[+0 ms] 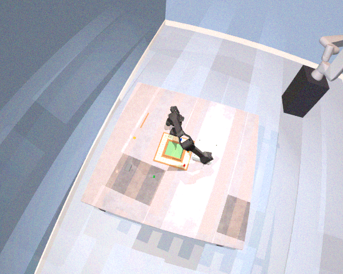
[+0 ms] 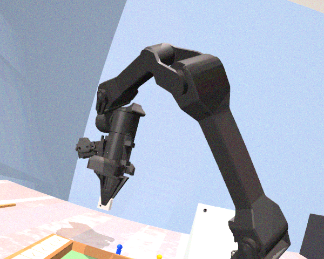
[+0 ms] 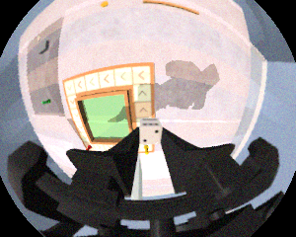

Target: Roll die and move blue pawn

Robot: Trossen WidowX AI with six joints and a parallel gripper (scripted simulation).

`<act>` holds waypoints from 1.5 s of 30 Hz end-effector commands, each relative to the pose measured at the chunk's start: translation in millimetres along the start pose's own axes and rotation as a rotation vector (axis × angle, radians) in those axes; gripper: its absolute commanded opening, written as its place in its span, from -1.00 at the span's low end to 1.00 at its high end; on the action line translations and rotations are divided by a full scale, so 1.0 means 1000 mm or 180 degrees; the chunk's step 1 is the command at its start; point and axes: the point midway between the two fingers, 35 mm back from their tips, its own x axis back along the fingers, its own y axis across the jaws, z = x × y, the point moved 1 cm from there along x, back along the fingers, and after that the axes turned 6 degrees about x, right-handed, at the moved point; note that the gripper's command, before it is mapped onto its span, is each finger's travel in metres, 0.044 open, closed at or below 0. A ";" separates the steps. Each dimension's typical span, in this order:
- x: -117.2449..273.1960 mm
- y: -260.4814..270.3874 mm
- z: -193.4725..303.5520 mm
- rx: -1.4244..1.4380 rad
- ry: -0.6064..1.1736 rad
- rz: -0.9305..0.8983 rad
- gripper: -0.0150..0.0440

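The die point(image 2: 109, 205) point(image 3: 150, 132) is seen as a small white cube with dark pips; two, set diagonally, are shown on the face turned towards the wrist view, and more are seen along the adjoining face. It is held above the worktop point(image 1: 130, 97) point(image 2: 156, 237) point(image 3: 113, 37), outside any container.

The gripper point(image 1: 168, 122) point(image 2: 106, 203) point(image 3: 150, 129) is pointed downwards and closed on the die, its fingers parted narrowly by the cube and pressed against opposite sides.

The tray point(image 1: 169, 157) point(image 2: 90, 250) point(image 3: 129, 109) is formed by orange-brown walls around a green floor, on which only a shadow is seen in the wrist view. It is enclosed by the game board point(image 1: 159, 154) point(image 2: 42, 246) point(image 3: 142, 74), whose pale squares are marked with arrows. The blue pawn point(image 1: 180, 139) point(image 2: 119, 249) is stood upright beside the tray wall, and a red pawn point(image 1: 184, 165) point(image 3: 89, 147) is placed near a board corner.
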 end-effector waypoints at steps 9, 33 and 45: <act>-0.005 0.033 0.000 -0.1162 -0.0020 -0.0007 -0.49; -0.022 0.092 0.012 -0.3485 -0.0002 -0.0033 -0.49; -0.033 0.119 0.023 -0.4644 0.0024 -0.0049 -0.49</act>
